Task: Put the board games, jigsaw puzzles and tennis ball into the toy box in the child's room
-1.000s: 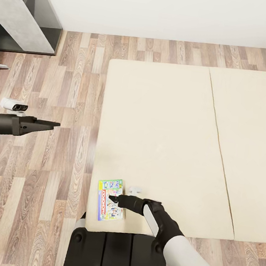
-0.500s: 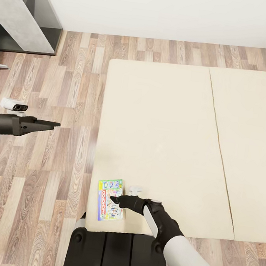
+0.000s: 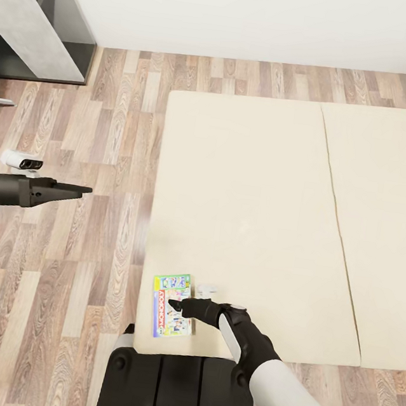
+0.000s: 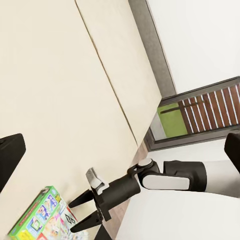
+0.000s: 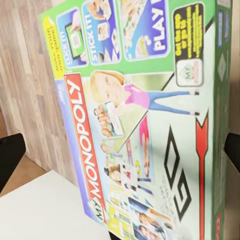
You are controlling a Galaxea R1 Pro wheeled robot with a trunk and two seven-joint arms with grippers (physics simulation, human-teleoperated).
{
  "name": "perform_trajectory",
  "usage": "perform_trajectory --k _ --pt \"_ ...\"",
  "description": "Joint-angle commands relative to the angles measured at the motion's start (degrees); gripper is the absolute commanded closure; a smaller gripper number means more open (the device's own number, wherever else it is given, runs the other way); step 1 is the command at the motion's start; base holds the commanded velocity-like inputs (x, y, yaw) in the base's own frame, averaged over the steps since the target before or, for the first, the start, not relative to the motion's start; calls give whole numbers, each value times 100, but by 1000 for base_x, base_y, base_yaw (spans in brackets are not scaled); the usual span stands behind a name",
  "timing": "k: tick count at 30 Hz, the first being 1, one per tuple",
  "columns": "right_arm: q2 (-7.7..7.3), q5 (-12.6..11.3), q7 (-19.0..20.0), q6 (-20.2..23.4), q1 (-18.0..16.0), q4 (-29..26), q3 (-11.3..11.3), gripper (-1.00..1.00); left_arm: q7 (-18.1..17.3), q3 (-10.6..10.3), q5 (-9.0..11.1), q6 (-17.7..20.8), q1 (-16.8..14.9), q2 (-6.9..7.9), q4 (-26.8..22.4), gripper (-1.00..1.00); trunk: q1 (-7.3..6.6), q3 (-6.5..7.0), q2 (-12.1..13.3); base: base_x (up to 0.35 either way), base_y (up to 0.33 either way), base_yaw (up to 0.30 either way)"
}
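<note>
Monopoly box (image 3: 173, 306) partly under right gripper (image 3: 174, 304) (jaw contact unclear), cabinet (image 3: 42, 15) cropped

The right arm (image 3: 282, 380), lower right in the head view, has a white forearm shell and black wrist; its black gripper (image 3: 177, 305) ends in tapered fingers. A black trunk (image 3: 178, 392) sits bottom centre.

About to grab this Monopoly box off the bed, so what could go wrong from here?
The Monopoly box lies flat near the bed's corner; a push from the right end effector could slide it off onto the floor. Being thin and flat on the mattress, it gives the open fingers little edge, so the grip may slip.
</note>
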Motion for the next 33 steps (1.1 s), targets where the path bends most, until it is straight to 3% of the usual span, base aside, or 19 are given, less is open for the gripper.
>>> perform_trajectory --k 1,33 --pt "0 -39 -2 39 -2 -5 4 -100 -22 -1 -1 61 -1 3 -1 -100 3 -6 -8 0 24 0" --pt "0 -39 -3 47 -2 -5 5 -100 -23 -1 -1 61 -1 3 0 -100 3 -6 -8 0 33 0"
